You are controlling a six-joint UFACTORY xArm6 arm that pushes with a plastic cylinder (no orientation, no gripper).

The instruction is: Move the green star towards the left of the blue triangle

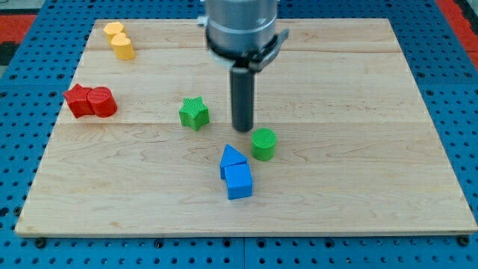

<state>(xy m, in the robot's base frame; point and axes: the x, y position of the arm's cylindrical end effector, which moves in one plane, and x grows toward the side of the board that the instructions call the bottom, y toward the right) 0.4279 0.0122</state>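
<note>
The green star [194, 113] lies on the wooden board left of centre. The blue triangle [232, 157] lies below and to the right of it, touching a blue cube [239, 181] just beneath it. My tip [243, 128] is down on the board between the star and a green cylinder [264, 143], to the right of the star and just above the blue triangle. It touches no block that I can see.
A red star-like block [77, 99] and a red cylinder [102, 101] sit together at the board's left edge. Two yellow blocks [119, 39] sit at the top left. The board lies on a blue perforated table [22, 149].
</note>
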